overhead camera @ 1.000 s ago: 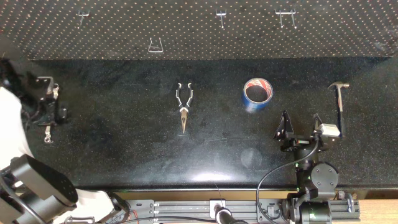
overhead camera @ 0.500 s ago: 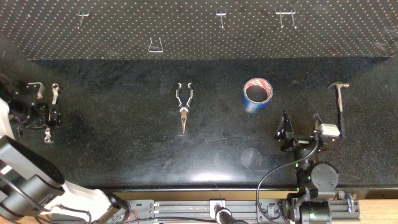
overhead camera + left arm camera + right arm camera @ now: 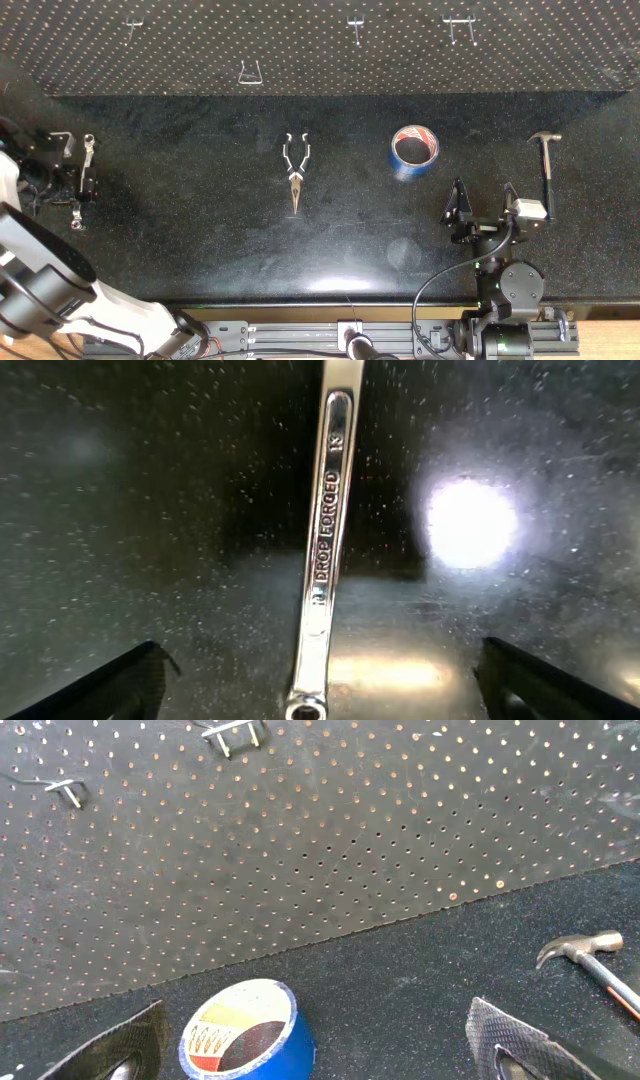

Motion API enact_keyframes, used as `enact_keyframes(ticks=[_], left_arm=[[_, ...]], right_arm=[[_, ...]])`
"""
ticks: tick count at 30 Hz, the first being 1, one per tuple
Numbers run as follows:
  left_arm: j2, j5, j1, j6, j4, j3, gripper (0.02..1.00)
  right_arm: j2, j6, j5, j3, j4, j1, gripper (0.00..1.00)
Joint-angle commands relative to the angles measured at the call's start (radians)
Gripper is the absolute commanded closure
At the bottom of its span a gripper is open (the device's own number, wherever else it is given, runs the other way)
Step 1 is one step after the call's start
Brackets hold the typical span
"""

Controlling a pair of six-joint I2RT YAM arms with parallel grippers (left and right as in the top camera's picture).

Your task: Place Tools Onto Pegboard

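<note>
A silver wrench point(image 3: 325, 540) lies flat on the black table, running straight between the open fingers of my left gripper point(image 3: 320, 652), which hangs just above it without touching. In the top view that gripper point(image 3: 68, 165) is at the far left over the wrench point(image 3: 78, 215). Needle-nose pliers point(image 3: 296, 172) lie mid-table, a blue tape roll point(image 3: 413, 150) to their right, and a hammer point(image 3: 546, 165) at far right. My right gripper point(image 3: 485, 205) stands open near the front, empty, facing the tape roll point(image 3: 245, 1032) and hammer head point(image 3: 580, 948).
The pegboard point(image 3: 300, 50) stands along the back edge with bare wire hooks: a loop hook point(image 3: 250, 72), a single hook point(image 3: 355, 25), a double hook point(image 3: 458, 28), and one at the left point(image 3: 133, 25). Open table lies between the tools.
My left arm has swung a little toward the left edge and back, settling its gripper over the wrench. The right arm and the other tools have not moved.
</note>
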Motion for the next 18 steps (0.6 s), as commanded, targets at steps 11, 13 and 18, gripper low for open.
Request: enact_keyframes(ticks=[11,13,18], left_arm=[[0.076,-0.027,-0.043,0.034,0.055,-0.006,0.018],[0.076,-0.027,-0.043,0.034,0.058,-0.006,0.018],[0.105,-0.01,-0.042,-0.011,0.069,-0.006,0.018]], right_arm=[[-0.006,0.015,0.01,-0.005,-0.002,-0.006,0.025],[-0.006,0.015,0.009,-0.005,-0.003,-0.006,0.027],[-0.006,0.015,0.009,-0.005,-0.002,-0.006,0.027]])
